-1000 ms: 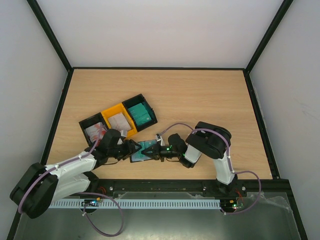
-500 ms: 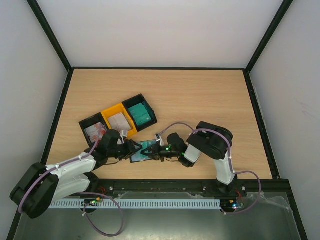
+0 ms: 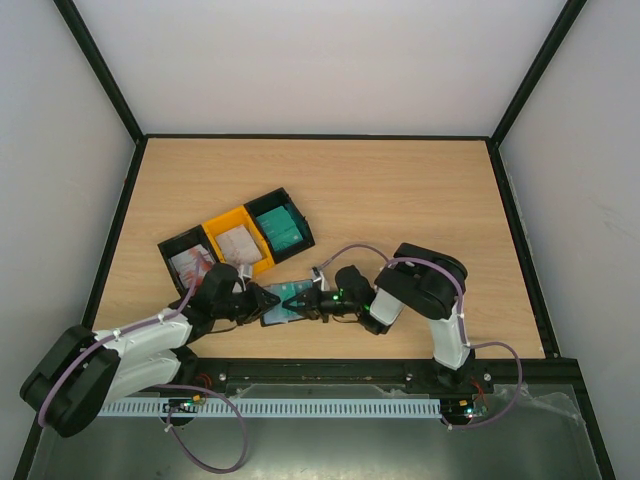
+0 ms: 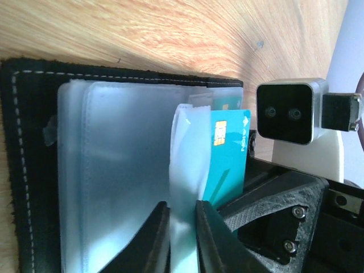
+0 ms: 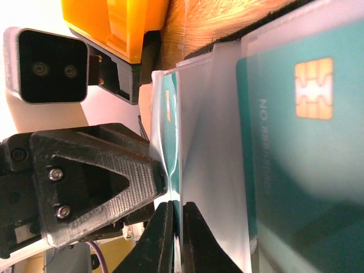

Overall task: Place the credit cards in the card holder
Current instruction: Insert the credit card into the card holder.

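Close to the front edge of the desk (image 3: 400,190), the card holder (image 4: 28,148) lies open with its plastic pockets facing up. The left end effector (image 4: 182,215) is pinched together on one clear sleeve (image 4: 187,142), holding its edge raised. From the opposite side, the right end effector (image 5: 173,215) is clamped on a teal credit card (image 4: 230,156) standing just behind that sleeve. Another teal card (image 5: 307,148) lies flat under plastic. Farther back sits a row of trays (image 3: 225,215) holding red-and-white cards (image 3: 190,264), whitish cards (image 3: 238,243) and teal cards (image 3: 280,228).
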